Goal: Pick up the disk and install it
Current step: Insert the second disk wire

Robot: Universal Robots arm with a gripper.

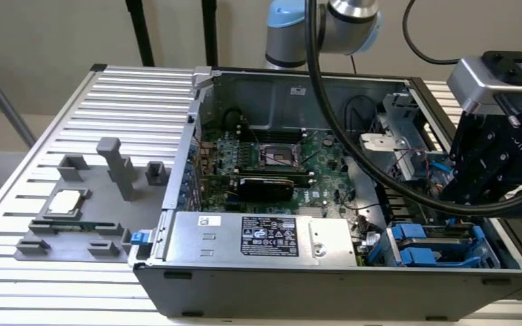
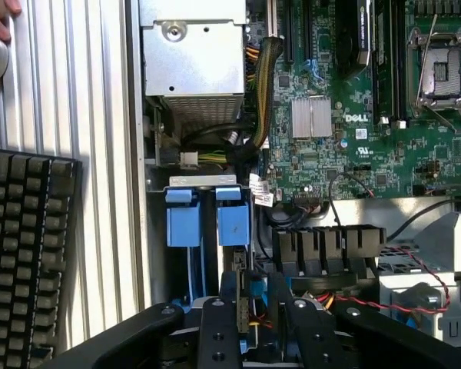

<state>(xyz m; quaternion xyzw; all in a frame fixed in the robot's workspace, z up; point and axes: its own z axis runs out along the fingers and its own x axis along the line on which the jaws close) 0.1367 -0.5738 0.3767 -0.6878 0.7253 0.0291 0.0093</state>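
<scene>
While the gripper [image 1: 488, 197] hangs over the case's drive corner, jaws' state untellable, the disk [image 2: 203, 223] lies just ahead, standing on edge.

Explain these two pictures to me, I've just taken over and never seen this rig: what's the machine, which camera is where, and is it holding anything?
The machine is one robot arm with a black gripper at its end. The exterior view looks from outside at an open computer case on a slatted metal table. The wrist view looks from the arm into that case. Inside are the motherboard, a silver power supply and two blue drive carriers in the corner bay, near the gripper. Beside the case, a grey fixture holds a processor chip. A thin blue-edged part, possibly the disk, sits at the gripper. Whether it is gripped I cannot tell.
</scene>
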